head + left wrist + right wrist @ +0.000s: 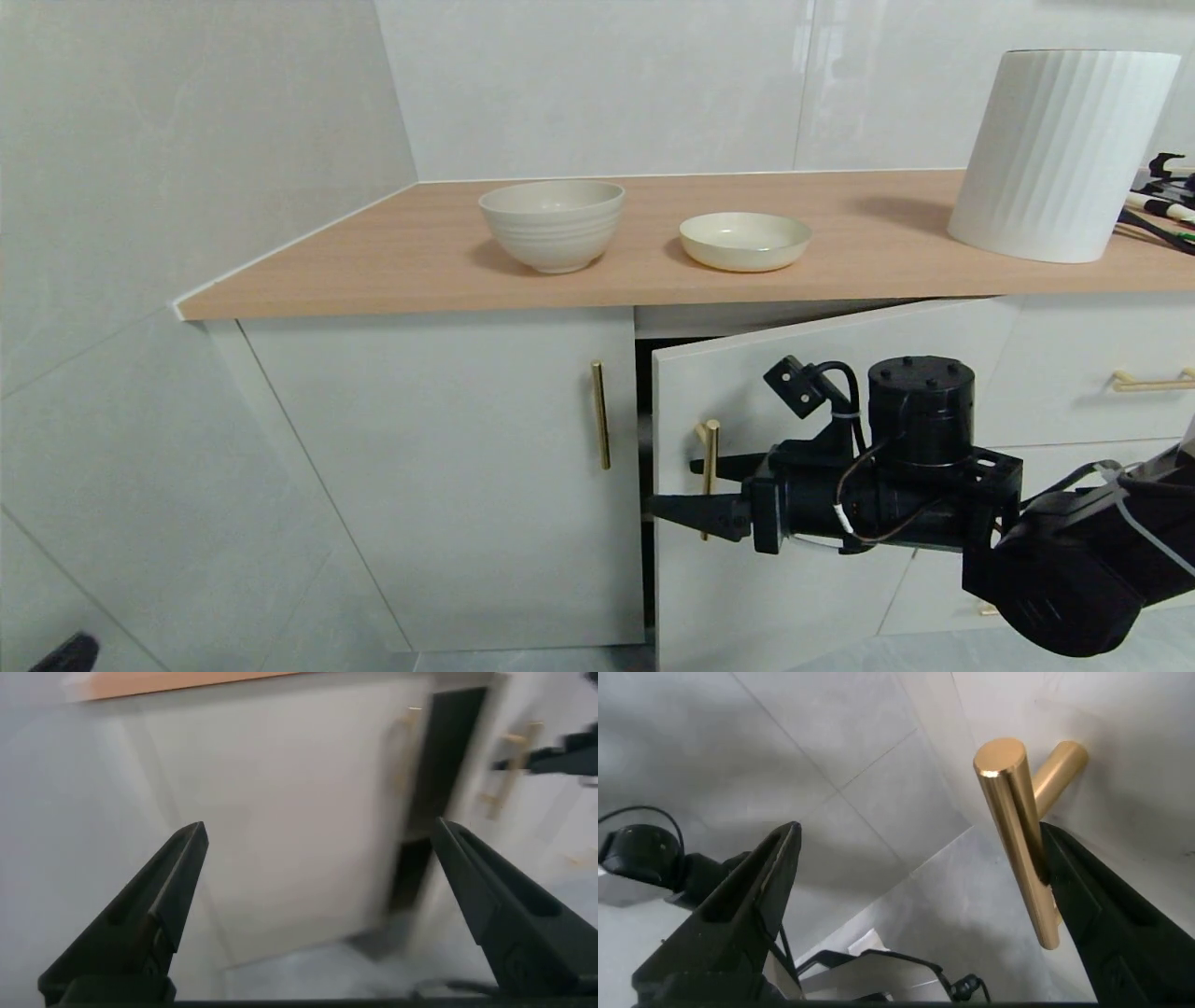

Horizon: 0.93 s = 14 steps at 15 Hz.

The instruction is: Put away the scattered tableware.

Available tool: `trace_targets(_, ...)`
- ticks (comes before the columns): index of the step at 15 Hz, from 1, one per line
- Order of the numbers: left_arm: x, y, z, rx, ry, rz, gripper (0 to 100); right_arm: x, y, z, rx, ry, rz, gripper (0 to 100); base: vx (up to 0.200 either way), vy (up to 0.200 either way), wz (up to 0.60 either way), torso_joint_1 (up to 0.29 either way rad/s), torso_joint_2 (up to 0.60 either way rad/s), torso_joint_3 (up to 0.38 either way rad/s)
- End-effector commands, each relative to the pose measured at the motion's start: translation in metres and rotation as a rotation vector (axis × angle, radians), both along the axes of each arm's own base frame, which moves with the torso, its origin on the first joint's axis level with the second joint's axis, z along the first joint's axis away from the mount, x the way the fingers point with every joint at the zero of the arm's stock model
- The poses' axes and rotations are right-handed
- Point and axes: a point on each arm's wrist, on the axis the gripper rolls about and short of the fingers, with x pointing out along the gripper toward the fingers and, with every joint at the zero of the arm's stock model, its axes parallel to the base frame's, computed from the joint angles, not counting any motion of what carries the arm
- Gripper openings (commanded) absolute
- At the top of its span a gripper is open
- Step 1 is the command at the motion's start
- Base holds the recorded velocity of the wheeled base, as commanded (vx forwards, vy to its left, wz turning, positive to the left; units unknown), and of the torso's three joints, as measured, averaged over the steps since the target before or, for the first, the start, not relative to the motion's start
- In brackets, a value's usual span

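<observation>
Wooden surface [420, 271] above my right fingers [691, 511] carries bowl [552, 224] and dish [744, 241]; those fingers stand apart astride the handle [710, 457] of the ajar door [794, 373]. I note my left fingers [159, 905] apart, apparently facing the cabinet [280, 812].

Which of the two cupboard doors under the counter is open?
The right door, swung outward with a dark gap at its edge; the right gripper is at its gold handle. The left door sits flush and shut.
</observation>
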Motion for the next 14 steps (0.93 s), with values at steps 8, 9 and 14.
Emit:
trace_targets(8,0.173,-0.062,0.013,0.042,0.312,-0.315,0,-0.016,0.001,0.0,-0.007,0.012,0.038,100,0.0,0.0,0.0,0.0,0.0,0.0)
trace_targets(9,0.181,-0.069,0.006,0.054,0.334,-0.333,0,-0.017,0.0,-0.001,-0.009,0.014,0.038,100,0.0,0.0,0.0,0.0,0.0,0.0)
trace_targets(14,0.231,-0.126,-0.029,-0.056,0.279,-0.448,0,-0.027,-0.007,0.001,-0.008,0.024,0.061,100,0.0,0.0,0.0,0.0,0.0,0.0)
